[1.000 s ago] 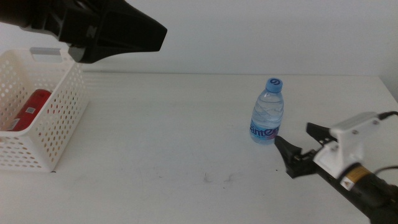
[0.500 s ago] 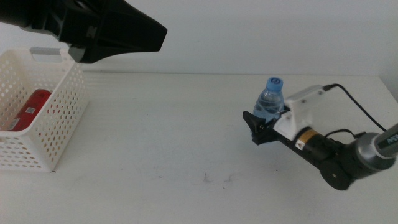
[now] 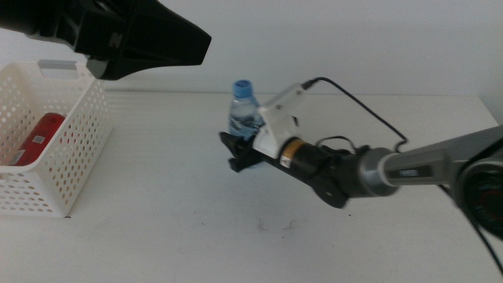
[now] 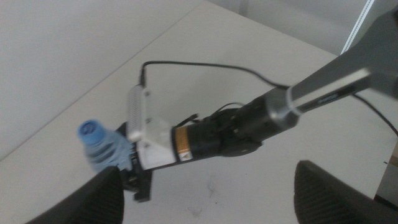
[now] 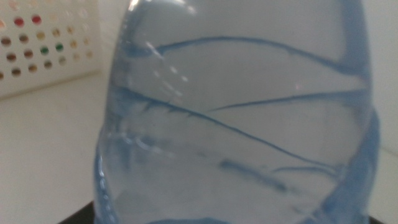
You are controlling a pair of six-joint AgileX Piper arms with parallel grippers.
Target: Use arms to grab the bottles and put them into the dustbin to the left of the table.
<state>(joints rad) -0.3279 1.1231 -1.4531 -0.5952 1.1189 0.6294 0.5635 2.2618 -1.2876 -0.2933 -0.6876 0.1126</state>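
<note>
A small clear water bottle [image 3: 245, 112] with a blue cap is upright above the table's [image 3: 157, 196] middle, with my right gripper [image 3: 238, 152] shut on its lower part. It fills the right wrist view, the bottle [image 5: 236, 124] pressed close to the lens. From above, the left wrist view shows the bottle [image 4: 102, 149] and the right arm [image 4: 249, 121] stretched across the table. My left gripper [image 3: 157, 39] hangs open high at the front left, clear of the white perforated dustbin [image 3: 75, 157]. A red can [image 3: 39, 137] lies inside the dustbin.
Small dark scuff marks [image 3: 275, 226] sit on the tabletop in front of the right arm. A black cable [image 3: 354, 98] loops off the right wrist. The dustbin's perforated wall [image 5: 43, 43] shows behind the bottle in the right wrist view.
My right gripper reached the bottle, shut on it and carried it left and toward the back of the table. The left gripper stayed where it was.
</note>
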